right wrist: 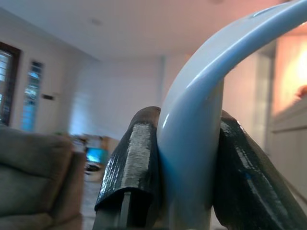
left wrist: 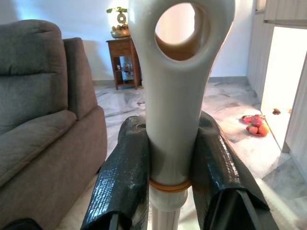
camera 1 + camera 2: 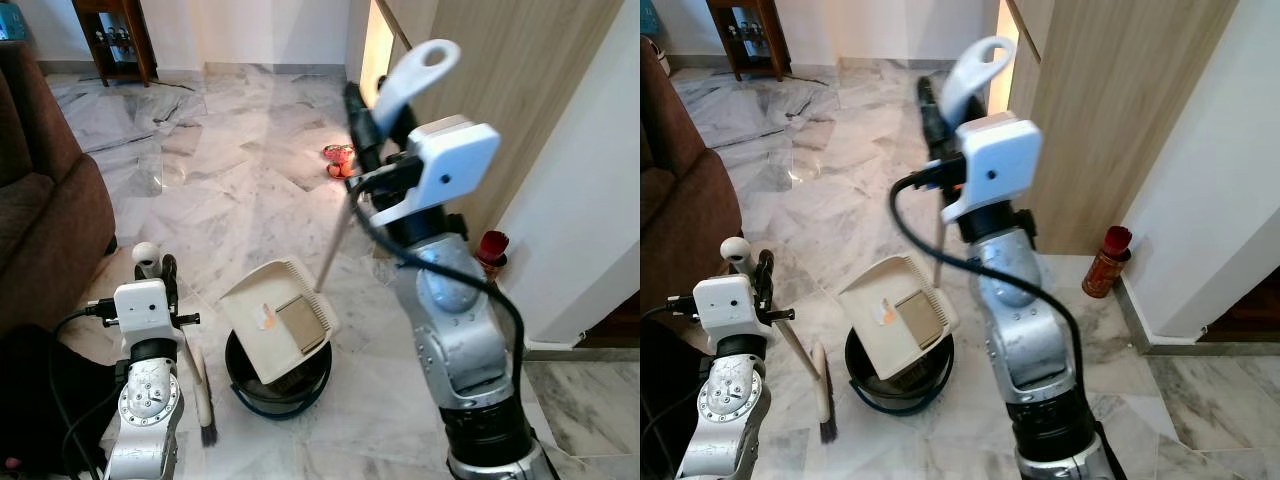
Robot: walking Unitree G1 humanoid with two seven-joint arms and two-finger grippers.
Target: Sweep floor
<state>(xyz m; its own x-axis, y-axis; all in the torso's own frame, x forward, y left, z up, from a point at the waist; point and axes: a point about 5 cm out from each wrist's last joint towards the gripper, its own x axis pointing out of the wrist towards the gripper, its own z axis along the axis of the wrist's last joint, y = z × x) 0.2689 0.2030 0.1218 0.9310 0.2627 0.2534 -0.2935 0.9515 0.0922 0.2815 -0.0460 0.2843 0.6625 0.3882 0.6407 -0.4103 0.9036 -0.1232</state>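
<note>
Over bin | dustpan (tilted) | right gripper clamps handle

The dustpan hides most of the bucket (contents unseen).

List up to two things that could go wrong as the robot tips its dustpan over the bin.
1. The dustpan lies tilted across the bin, its edges overhanging the rim, so the debris may slide past onto the floor.
2. The left gripper holds the broom upright close beside the bin; its head could knock the bin.
</note>
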